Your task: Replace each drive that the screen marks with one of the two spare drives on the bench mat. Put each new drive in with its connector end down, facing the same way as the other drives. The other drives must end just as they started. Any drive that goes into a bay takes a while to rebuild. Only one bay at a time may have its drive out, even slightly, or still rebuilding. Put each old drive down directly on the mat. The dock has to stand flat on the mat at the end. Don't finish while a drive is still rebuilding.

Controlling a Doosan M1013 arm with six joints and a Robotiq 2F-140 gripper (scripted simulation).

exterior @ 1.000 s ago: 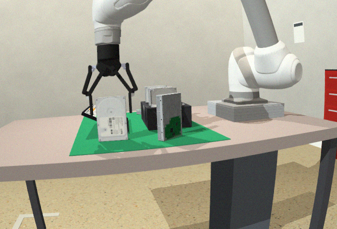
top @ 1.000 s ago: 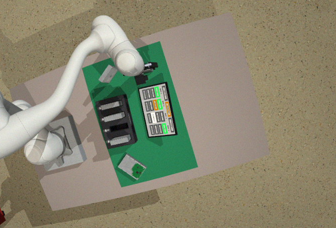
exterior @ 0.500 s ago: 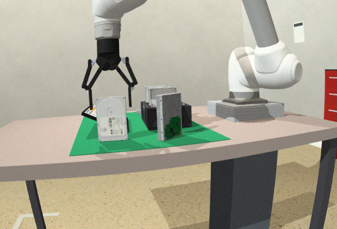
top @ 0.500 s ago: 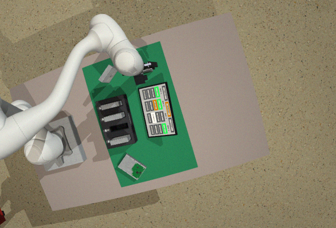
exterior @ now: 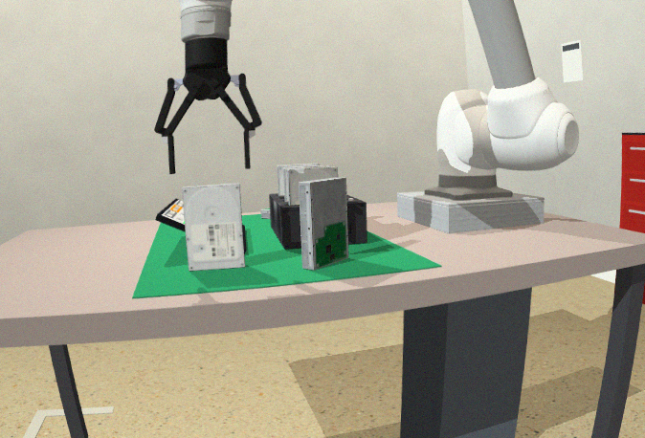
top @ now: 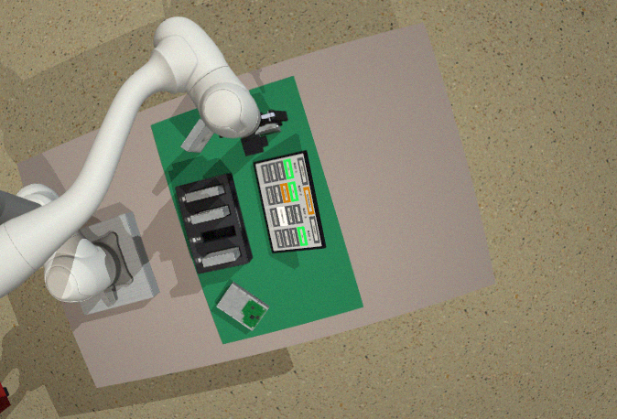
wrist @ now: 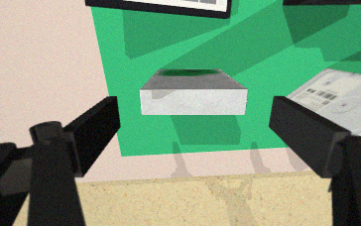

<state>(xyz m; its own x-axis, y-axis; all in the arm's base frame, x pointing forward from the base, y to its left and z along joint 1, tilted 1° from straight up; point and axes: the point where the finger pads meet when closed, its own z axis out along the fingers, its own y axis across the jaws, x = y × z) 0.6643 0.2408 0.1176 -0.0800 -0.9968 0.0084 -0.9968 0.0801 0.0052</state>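
1. The upright drive [top: 269,129] [exterior: 213,216] [wrist: 193,101] stands on the green mat [top: 319,276] [exterior: 266,273] [wrist: 149,134], below the gripper [top: 265,131] [exterior: 210,170] [wrist: 194,111], whose 2 fingers are wide apart, holding nothing.
2. It looks stiff, moderately heavy, and perhaps slippery.
3. The 2 narrow side edges, taken high, should offer the safest hold, sparing its circuit board.

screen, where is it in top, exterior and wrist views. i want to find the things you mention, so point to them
Top: the screen [top: 297,223] [exterior: 171,210] [wrist: 198,4] is just left of centre, right of the dock [top: 243,227].
Exterior: left of centre, partly hidden behind an upright drive [exterior: 212,201].
Wrist: top edge, left of centre, cut off.
Shared landmark: the green mat [top: 314,286] [exterior: 204,280] [wrist: 139,136].
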